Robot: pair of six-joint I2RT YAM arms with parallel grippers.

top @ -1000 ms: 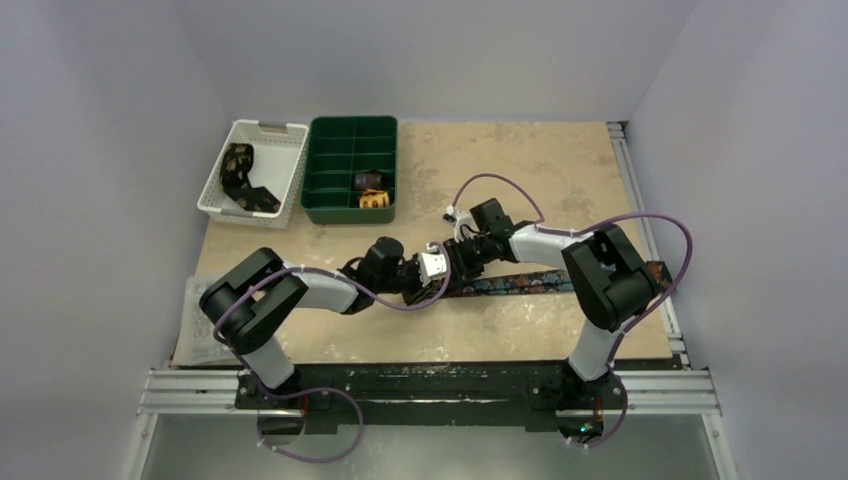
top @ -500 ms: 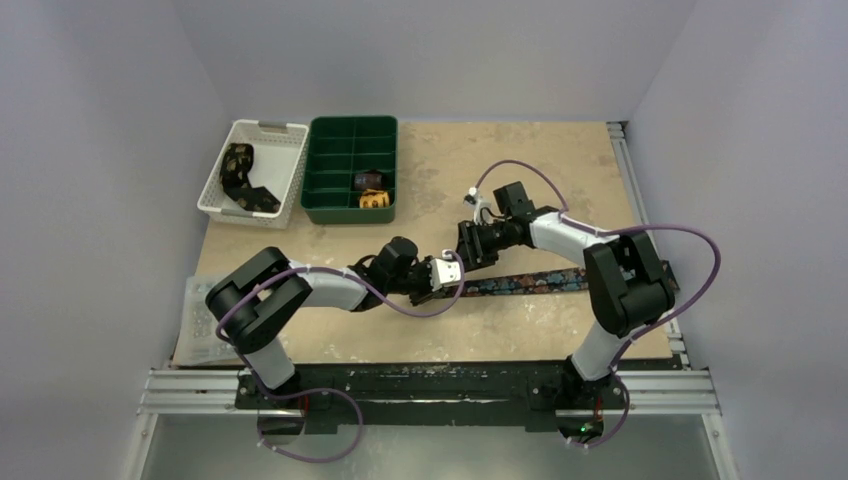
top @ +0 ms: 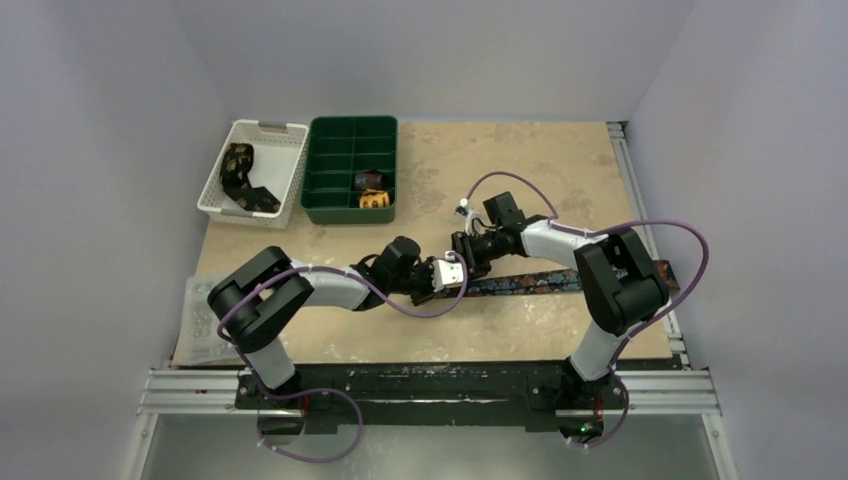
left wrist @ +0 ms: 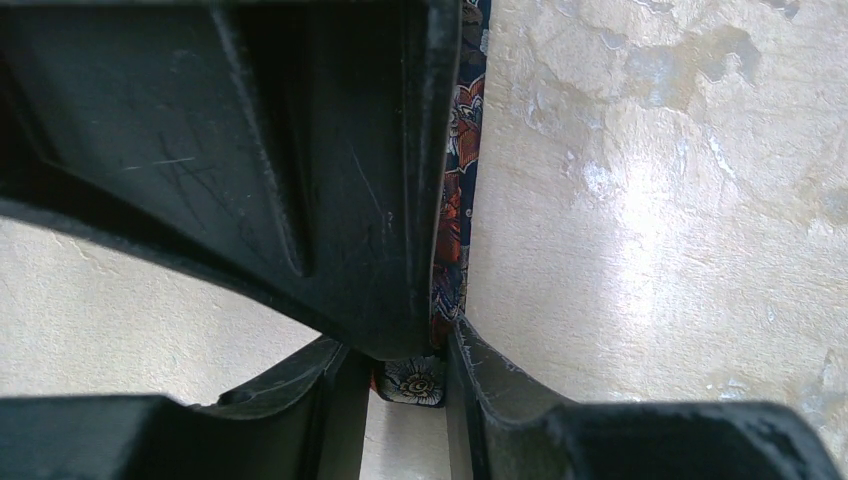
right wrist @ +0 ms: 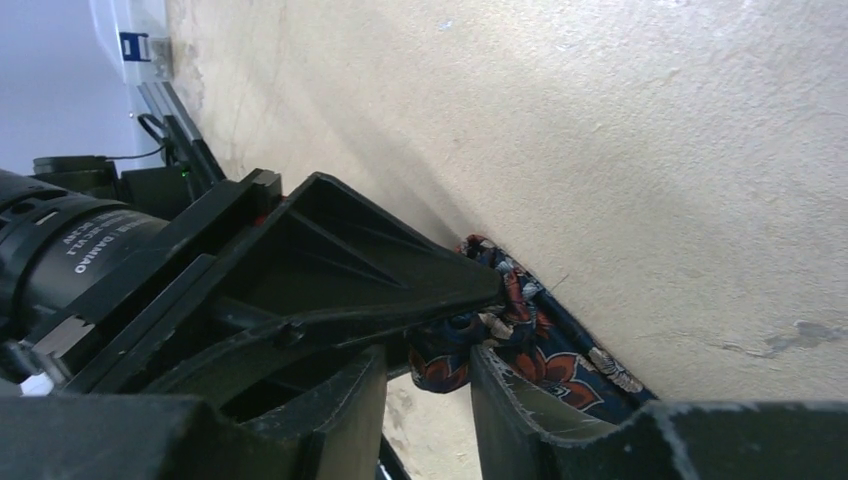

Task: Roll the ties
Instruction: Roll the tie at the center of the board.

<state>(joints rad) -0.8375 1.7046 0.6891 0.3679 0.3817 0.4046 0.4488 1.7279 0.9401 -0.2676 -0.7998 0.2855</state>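
- Over the surface, top view: the navy tie lies flat from the right edge toward the middle, and the left arm and right arm meet over its inner end. Back left, a white basket holds a black-and-gold tie. The green tray carries a brown rolled tie and a yellow rolled tie.
- Left wrist: the left fingers are closed on the navy tie's tip, cloth filling the gap.
- Right wrist: the right fingers stand parted either side of the rolled end; pinching or not, I cannot tell.
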